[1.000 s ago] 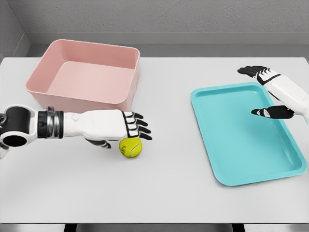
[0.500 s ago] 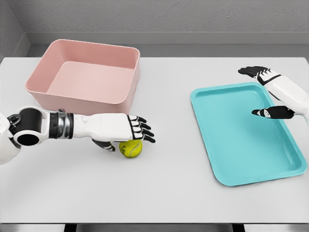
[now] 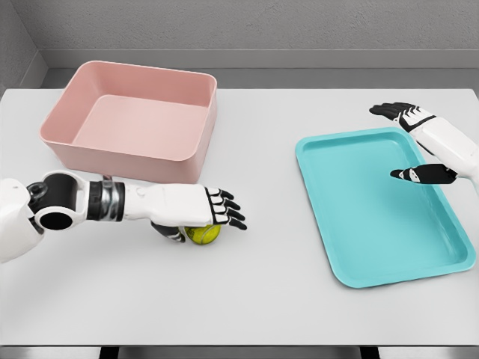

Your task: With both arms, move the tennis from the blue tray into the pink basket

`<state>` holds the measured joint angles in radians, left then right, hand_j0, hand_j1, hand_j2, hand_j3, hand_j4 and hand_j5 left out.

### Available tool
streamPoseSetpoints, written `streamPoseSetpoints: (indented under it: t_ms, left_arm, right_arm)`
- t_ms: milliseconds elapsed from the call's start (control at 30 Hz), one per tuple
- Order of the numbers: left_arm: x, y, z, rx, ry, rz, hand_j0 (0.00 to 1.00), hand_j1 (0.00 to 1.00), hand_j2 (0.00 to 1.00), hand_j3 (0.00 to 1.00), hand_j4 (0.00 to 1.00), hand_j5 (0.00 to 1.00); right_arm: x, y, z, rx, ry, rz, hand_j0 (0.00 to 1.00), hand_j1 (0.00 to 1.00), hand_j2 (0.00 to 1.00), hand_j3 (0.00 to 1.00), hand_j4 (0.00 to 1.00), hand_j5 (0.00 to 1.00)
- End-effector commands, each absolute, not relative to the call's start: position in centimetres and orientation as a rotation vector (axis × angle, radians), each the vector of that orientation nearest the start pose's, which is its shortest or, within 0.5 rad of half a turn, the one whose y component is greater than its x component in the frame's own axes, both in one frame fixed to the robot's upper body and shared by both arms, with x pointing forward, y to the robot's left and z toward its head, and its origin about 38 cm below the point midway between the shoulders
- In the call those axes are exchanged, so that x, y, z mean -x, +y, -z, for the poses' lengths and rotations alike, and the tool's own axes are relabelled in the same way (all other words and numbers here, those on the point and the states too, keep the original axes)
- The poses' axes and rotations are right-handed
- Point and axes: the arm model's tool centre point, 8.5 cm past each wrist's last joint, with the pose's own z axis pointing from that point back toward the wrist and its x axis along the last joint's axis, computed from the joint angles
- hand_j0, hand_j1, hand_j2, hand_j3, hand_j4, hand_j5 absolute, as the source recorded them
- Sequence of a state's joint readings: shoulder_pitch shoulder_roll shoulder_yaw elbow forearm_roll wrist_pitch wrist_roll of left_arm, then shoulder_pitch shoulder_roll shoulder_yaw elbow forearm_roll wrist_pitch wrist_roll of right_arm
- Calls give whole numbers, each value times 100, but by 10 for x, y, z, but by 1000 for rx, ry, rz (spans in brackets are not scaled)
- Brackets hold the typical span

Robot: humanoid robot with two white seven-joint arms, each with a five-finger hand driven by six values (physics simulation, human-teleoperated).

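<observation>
The yellow-green tennis ball (image 3: pixel 203 235) lies on the white table, in front of the pink basket (image 3: pixel 196 153) and far left of the blue tray (image 3: pixel 359 224). My left hand (image 3: pixel 211 223) lies low over the ball and covers its top. Its fingers (image 3: pixel 228 209) stretch out flat past the ball to the right, and the thumb sits at the ball's left side; the hand is open. My right hand (image 3: pixel 403 142) hovers over the tray's far right part, open, holding nothing. The tray and the basket hold nothing.
The pink basket stands at the table's back left, its near wall just behind my left forearm (image 3: pixel 127 202). The tray lies at the right, slightly turned. A grey wall runs behind the table (image 3: pixel 262 299).
My left hand has slid forward and down over the ball, which now shows only under the palm. The ball has hardly shifted. The right hand has stayed still.
</observation>
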<state>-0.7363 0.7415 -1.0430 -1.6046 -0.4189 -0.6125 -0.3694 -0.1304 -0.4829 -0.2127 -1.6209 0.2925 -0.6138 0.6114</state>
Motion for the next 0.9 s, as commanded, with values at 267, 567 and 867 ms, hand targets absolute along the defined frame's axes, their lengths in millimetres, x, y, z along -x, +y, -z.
streamPoseSetpoints:
  t_ms: [267, 567, 867]
  left_arm:
    - [-375, 182, -151, -9, 1883, -2910, 86, 86, 86, 86, 86, 86]
    - [-378, 189, -148, 2, 1856, -2947, 50, 50, 50, 50, 50, 50]
    - [-382, 187, -158, 21, 1868, -2924, 49, 49, 49, 49, 49, 49]
  right_arm:
    - [-368, -364, -211, 468, -1808, -1376, 100, 100, 100, 100, 100, 100]
    - [-367, -365, -211, 471, -1807, -1376, 100, 100, 100, 100, 100, 100]
    - [-368, -365, -211, 470, -1806, -1375, 100, 100, 100, 100, 100, 100]
